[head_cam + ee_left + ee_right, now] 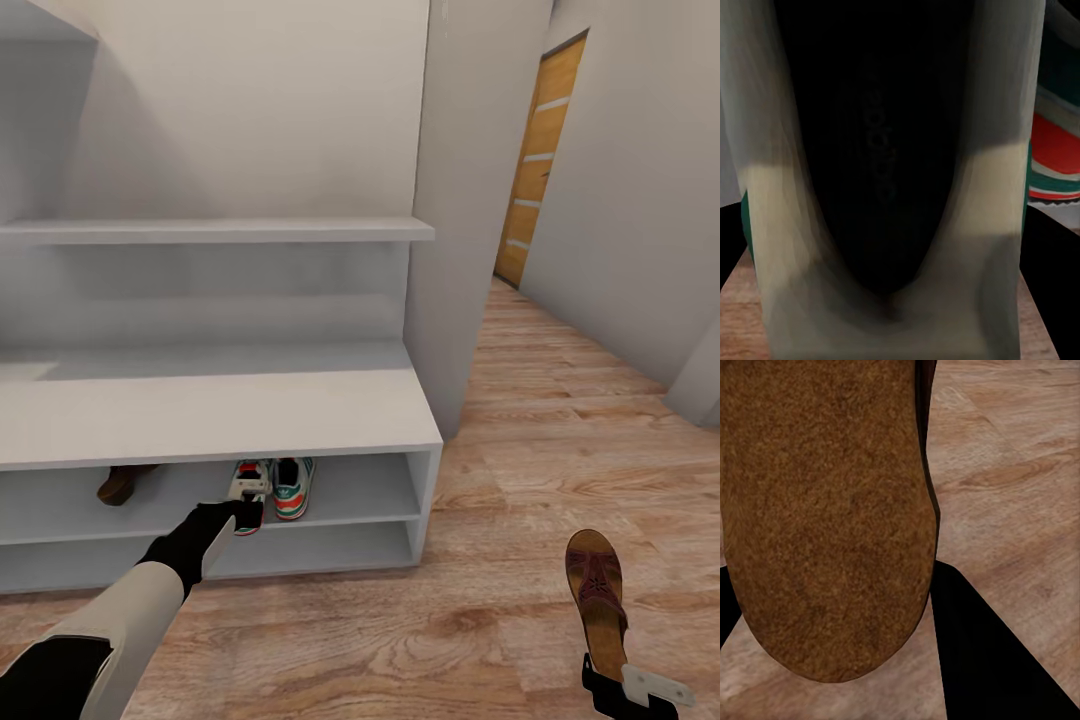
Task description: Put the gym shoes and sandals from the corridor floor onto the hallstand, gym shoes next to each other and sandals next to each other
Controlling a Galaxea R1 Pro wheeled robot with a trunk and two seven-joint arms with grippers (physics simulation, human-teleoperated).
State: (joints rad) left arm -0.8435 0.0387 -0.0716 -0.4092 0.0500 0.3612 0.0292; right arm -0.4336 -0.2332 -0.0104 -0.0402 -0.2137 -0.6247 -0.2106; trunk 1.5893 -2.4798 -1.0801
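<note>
A: Right claw (622, 690) is clamped on the sandal's (597, 600) heel, above the corridor floor (520, 420)?
B: Yes; thin, light, probably bendy.
A: Left claw (243, 512)?
B: Closed around a gym shoe's (249, 487) stiff heel, on the hallstand (200, 415) shelf.

1. From the head we look forward and down at the hallstand (300, 410), with the corridor floor (560, 440) running off to our right toward a wooden door (540, 160).
2. Our left wrist camera sits hard against a gym shoe (892, 187), peering into its dark opening; the head view shares this shoe (248, 492) on the upper of the two open lower shelves.
3. Our right wrist camera faces a sandal (825, 510) very near, over floor planks; the head view shares it (597, 600).
</note>
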